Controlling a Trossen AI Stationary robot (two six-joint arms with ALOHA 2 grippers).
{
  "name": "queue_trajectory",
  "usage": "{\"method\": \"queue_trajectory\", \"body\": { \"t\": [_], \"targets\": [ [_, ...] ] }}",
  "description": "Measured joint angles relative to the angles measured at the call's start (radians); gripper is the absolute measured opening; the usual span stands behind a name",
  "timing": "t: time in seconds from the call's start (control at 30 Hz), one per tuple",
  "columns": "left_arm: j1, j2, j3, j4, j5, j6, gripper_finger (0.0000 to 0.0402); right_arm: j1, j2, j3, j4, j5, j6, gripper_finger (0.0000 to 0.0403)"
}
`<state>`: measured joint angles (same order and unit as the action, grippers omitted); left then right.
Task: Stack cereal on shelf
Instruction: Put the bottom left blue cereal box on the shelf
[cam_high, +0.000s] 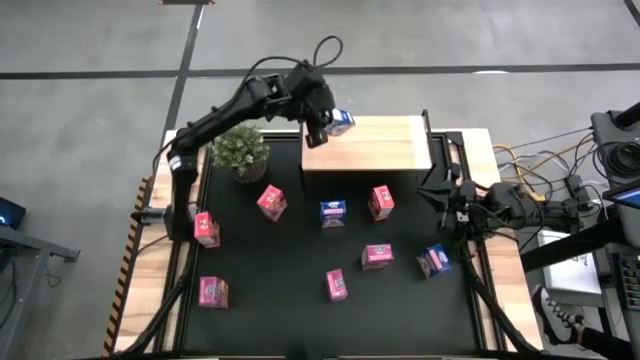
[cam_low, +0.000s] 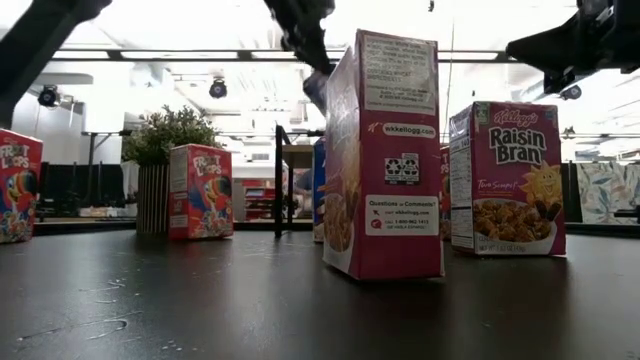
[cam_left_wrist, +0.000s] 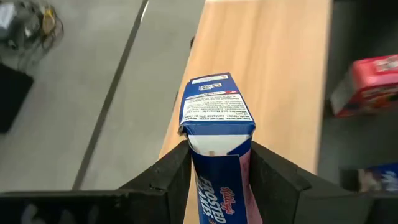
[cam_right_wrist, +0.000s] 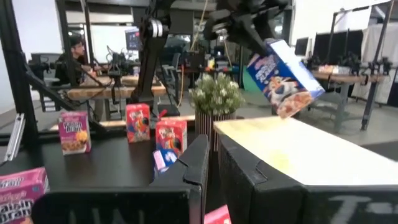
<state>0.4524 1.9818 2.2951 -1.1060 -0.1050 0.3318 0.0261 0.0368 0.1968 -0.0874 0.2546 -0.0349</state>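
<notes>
- One blue cereal box (cam_high: 341, 123) sits clamped in your left end effector (cam_high: 327, 128), held tilted in the air above the far-left corner of the shelf (cam_high: 380, 145); whether it touches the board you cannot tell.
- Your left wrist view confirms both fingers (cam_left_wrist: 166, 176) pressed on the box's sides.
- Eight further boxes stand on the black table (cam_high: 290, 260) in front of the shelf: pink ones (cam_high: 272, 201), a blue one (cam_high: 333, 212) just before the shelf's front edge, another blue one (cam_high: 434, 261) near the right side.
- Your right end effector (cam_high: 443, 195) is clenched and empty, parked at the table's right edge beside the shelf.
- Your potted plant (cam_high: 240, 151) stands left of the shelf.
</notes>
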Motion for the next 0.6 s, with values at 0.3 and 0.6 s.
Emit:
{"method": "queue_trajectory", "body": {
  "t": [0.3,0.6],
  "targets": [
    [0.028,0.045,0.000,-0.021,0.040,-0.012,0.0132,0.000,0.000,-0.005,-0.021,0.001,0.038,0.0028],
    [0.029,0.045,0.001,-0.026,0.039,-0.026,0.0148,0.000,0.000,-0.005,-0.019,0.001,0.038,0.0028]
  ]
}}
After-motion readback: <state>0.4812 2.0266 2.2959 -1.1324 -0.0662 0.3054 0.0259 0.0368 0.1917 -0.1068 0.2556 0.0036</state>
